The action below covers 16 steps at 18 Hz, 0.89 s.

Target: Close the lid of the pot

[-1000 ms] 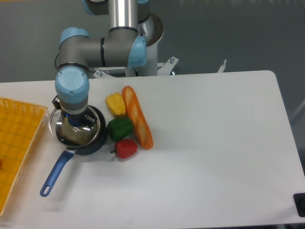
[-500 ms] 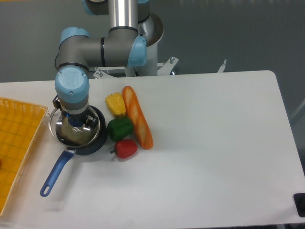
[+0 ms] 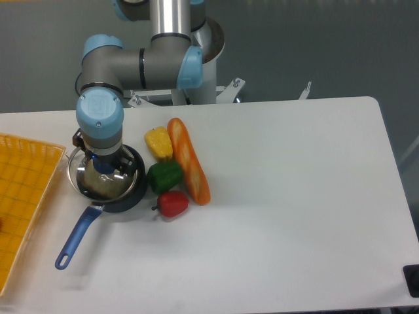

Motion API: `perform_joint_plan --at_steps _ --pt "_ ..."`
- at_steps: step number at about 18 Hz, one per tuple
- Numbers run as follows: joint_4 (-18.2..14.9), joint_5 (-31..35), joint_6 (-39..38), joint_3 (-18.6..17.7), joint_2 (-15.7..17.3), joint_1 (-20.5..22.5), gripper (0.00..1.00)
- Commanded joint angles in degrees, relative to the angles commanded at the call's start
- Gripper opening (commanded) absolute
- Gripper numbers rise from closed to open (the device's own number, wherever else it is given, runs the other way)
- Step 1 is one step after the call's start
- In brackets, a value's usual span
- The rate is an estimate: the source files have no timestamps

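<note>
Hardly anything has moved since a second ago; my wrist has barely shifted, and the lid has stayed in place under it; my pincer points straight down at the blue knob in the lid's middle, and my own wrist hides the fingers, so I cannot tell whether they pinch the knob or stand open around it; the lid lies directly below me, its metal rim showing left of and in front of my wrist; the pot lies under it, its dark rim peeking out only on the right and front; by that I judge the lid sits a little left of centre, so the pot's middle is slightly to my right; the blue handle runs away from me toward the front left; the green pepper sits just right of the pot.
</note>
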Motion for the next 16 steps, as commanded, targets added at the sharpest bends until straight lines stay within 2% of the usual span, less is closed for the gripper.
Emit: perform_joint_plan --at_steps 3,8,16 --pt "-0.3 0.2 0.1 0.0 1.6 2.0 1.0" --pt "-0.6 5.4 0.9 -0.1 2.7 6.7 1.0" --pt "-0.7 7.0 18.3 0.2 4.9 17.1 1.0"
